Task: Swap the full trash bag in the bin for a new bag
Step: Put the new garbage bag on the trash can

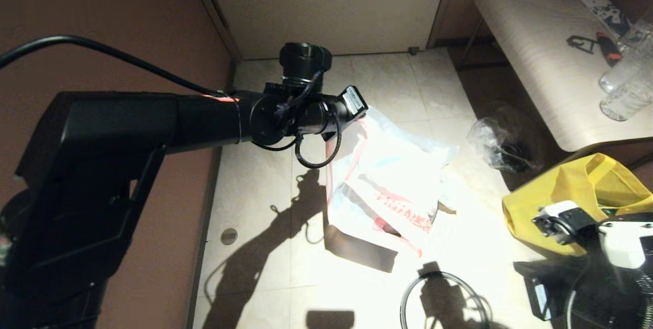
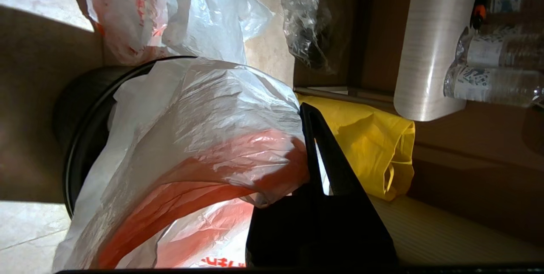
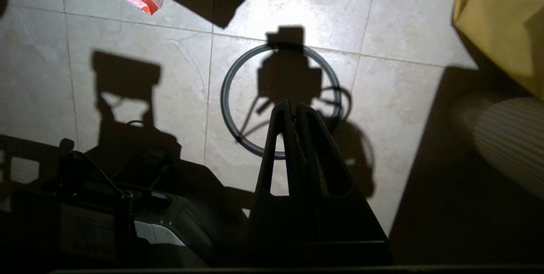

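The black bin [image 2: 80, 112] stands on the tiled floor with the full trash bag [image 2: 199, 138] bulging out of its mouth. The bag is see-through whitish with orange-pink strips. My left gripper [image 2: 304, 114] is shut on the bag's orange-pink handle and holds it above the bin. In the head view the bag [image 1: 367, 166] hangs below my left wrist [image 1: 352, 102] and hides the bin. The new bag [image 2: 127, 10], milky with red characters, lies just beyond the bin. The bin's grey hoop [image 1: 408, 288] lies on the floor, under my shut, empty right gripper [image 3: 291, 106].
A yellow tote bag [image 1: 576, 196] sits at the right, near my right gripper [image 1: 553, 224]. A clear bag with dark contents [image 1: 502, 143] lies beside a pale table [image 1: 535, 48] holding plastic bottles [image 1: 627, 84]. Brown walls close in on the left.
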You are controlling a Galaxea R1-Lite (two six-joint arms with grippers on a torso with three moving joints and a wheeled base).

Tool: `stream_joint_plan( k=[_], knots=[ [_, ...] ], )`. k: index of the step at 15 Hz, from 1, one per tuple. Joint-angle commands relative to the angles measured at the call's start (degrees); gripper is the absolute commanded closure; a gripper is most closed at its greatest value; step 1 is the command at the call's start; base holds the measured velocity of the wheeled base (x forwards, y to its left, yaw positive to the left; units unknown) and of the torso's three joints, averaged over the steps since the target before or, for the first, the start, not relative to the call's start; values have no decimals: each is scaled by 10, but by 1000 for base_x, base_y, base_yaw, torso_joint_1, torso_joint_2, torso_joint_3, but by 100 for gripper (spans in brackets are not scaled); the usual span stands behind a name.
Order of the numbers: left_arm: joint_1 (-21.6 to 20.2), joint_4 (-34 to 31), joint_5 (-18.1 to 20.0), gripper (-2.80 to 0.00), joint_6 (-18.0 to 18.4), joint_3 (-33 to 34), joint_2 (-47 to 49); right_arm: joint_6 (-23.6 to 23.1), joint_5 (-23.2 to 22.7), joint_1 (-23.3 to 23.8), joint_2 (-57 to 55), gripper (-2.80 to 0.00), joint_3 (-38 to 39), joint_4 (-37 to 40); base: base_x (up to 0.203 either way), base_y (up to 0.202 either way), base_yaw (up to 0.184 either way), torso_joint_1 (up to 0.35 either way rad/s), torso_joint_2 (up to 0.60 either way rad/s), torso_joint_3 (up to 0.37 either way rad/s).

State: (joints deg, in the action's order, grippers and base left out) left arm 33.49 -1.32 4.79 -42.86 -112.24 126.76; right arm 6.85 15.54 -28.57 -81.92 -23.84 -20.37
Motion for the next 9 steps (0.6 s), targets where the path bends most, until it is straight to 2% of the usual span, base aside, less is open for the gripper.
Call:
stream_joint_plan(
  k=[1,2,3,5,9],
  knots=[
    [-4,-3,0,0,-8,0,-1,14,-2,-10,-107,0,0,-40,0,0,0,0,0,0],
    [-7,-4,-1,0,-8,0,-1,22,-10,-12,-143,-201,1,-74,0,0,0,0,0,0],
    [-9,-4,-1,0,-9,2,-1,26,-19,-18,-173,-280,2,-120,0,0,0,0,0,0],
    [-11,-2,0,0,-8,2,2,29,-41,-40,-219,-280,2,-203,0,0,0,0,0,0],
    [-11,0,0,0,-9,2,11,18,-46,-79,-318,-280,-9,-319,0,0,0,0,0,0]
  ],
)
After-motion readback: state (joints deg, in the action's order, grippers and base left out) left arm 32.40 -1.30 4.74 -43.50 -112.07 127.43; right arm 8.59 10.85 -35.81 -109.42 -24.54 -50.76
